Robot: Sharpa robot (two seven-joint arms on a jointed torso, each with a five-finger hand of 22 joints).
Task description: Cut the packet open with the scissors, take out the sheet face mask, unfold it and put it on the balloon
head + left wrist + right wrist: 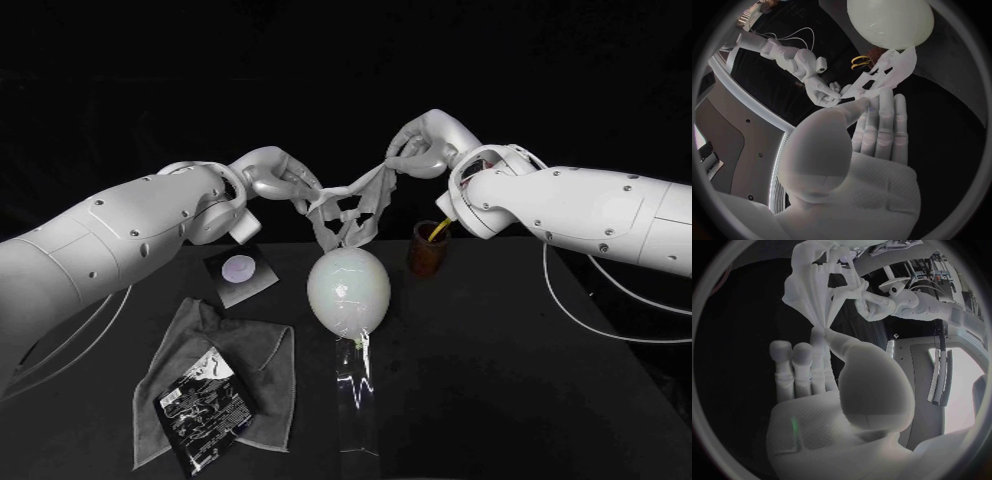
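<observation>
Reaching in from both sides w/ arms lifted off the tabletop [490, 400], wrists bent inward. Pinching one end of the sheet face mask [346, 205] btwn thumb and fingers of the left hand [274, 182], other fingers straight and close together. Same grip on the opposite end w/ the right hand [421, 150], thumb pressed to fingers, a bit higher than the left. Strung btwn the two sets of fingers, mostly opened out, cut-outs showing, long axis hand to hand, sagging in the middle. Right under that sag, btwn and below the fingers: balloon [349, 290], pale, on a clear stand [353, 400], long axis vertical. Can't tell if mask's lowest edge touches its top. Below right fingers, just beside balloon: brown cup [428, 252] w/ scissors [437, 228], yellow handles up. Well below left fingers, flat on a grey cloth [216, 345]: packet [202, 408].
</observation>
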